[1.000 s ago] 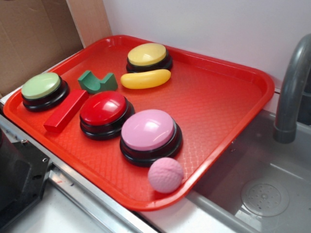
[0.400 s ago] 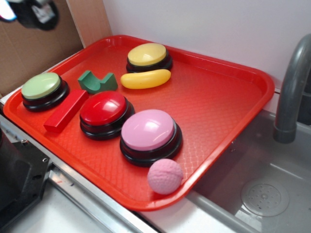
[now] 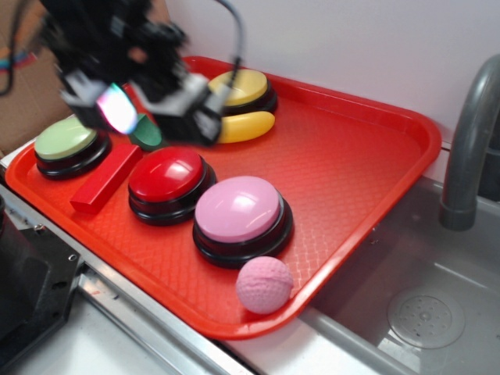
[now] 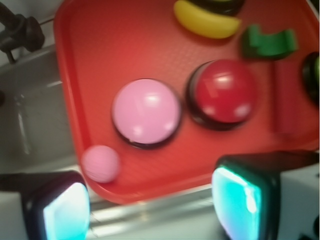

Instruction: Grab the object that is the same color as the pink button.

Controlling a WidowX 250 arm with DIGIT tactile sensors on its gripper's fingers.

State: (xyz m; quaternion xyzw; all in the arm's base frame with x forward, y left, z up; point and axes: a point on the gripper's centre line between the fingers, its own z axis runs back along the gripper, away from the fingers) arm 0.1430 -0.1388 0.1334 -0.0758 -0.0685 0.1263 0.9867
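Red tray (image 3: 367, 156): raised rim all round. Wide bare stretch along its right side and far right corner; left half crowded.

Pink ball (image 3: 265, 284): pale pink, dimpled, smaller than the buttons. Sits at the tray's near edge, close to the near corner, just in front of the pink button (image 3: 241, 209), close to its black base; whether they touch is unclear. Open tray to the ball's left.

Red button (image 3: 166, 175) just left of the pink one. Red block (image 3: 105, 178), green button (image 3: 67, 139), yellow button (image 3: 241, 84) and banana (image 3: 248, 126) farther back.

Gripper (image 3: 160, 117): blurred, above the tray's far left part, well apart from the ball. In the wrist view its fingers (image 4: 247, 197) stand wide apart, nothing between them.

No legible writing.
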